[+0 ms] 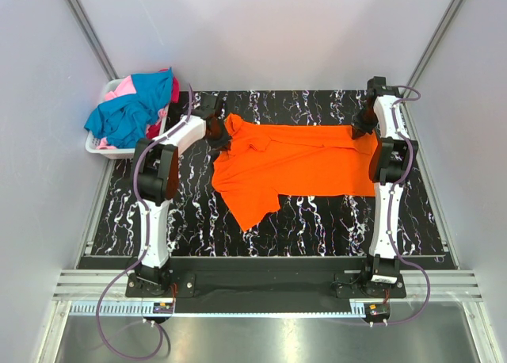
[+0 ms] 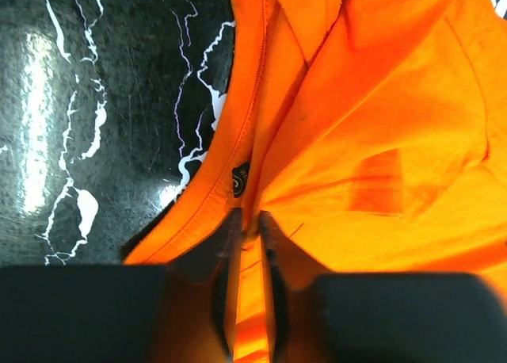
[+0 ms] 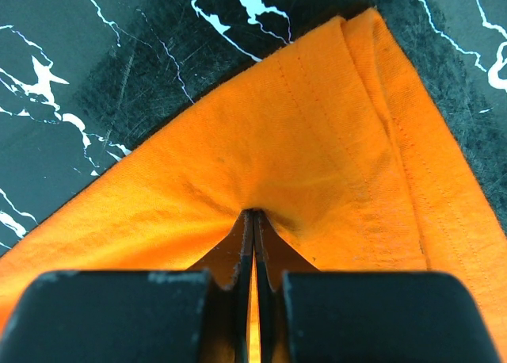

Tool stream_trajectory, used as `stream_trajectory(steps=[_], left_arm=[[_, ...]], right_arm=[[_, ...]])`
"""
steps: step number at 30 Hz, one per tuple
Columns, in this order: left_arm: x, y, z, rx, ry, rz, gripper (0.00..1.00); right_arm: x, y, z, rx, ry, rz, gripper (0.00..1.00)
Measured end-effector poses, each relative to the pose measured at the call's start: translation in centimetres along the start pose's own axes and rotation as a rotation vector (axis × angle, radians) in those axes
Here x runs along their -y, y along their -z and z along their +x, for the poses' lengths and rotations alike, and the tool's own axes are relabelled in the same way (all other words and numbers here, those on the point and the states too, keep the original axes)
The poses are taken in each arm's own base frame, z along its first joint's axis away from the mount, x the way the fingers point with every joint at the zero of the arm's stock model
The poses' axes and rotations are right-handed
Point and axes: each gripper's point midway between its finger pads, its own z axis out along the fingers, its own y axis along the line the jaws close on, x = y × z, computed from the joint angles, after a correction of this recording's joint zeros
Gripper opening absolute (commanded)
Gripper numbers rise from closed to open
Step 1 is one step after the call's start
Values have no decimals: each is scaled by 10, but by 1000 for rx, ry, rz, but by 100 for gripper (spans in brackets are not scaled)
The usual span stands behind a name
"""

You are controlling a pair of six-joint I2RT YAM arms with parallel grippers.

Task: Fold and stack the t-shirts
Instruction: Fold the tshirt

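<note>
The orange shirt (image 1: 301, 169) lies spread across the middle of the bench (image 1: 317, 228), its length running left to right, with a loose flap (image 1: 253, 204) trailing toward the near side at its left end. The left gripper (image 2: 249, 220) pinches a thin ridge of cloth just beside the collar (image 2: 242, 101), at the shirt's far-left end. The right gripper (image 3: 253, 216) is pressed together on the cloth by the far-right hem corner (image 3: 356, 46), and the fabric puckers into its fingers. The other shirts (image 1: 131, 109) (teal, pink and a bit of red) sit heaped in the basket (image 1: 111, 150) at the far left.

The left hold looks the weaker one. Several layers overlap by the collar, so it may have caught only the top one. On a lift the layer beneath would then sag and the fold would come out crooked. The right hold sits close to the corner, so a hard pull outward could slide the cloth free. If the arms rise unevenly, the trailing flap would likely drag and bunch underneath.

Open bench shows on the near side, which gives room to bring the far edge over. The far edge of the bench is close behind both grippers. The right arm stands near the right edge, and the basket is near the left gripper, so a swing to the left could knock it.
</note>
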Motion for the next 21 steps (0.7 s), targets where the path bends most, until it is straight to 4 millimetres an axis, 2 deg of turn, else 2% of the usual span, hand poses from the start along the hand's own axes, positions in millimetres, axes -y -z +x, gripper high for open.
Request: stream_trajectory(steps=[1,12,21], left_arm=[[0,0,0,-1,-1,2,0],[2,2,1,-5,-2,12,0],[18,29,-15,46,-19,65,0]], right_arm=[[0,0,0,0,0,0,4],[1,1,0,4,1,7,4],[14,11,1,30,14,88,13]])
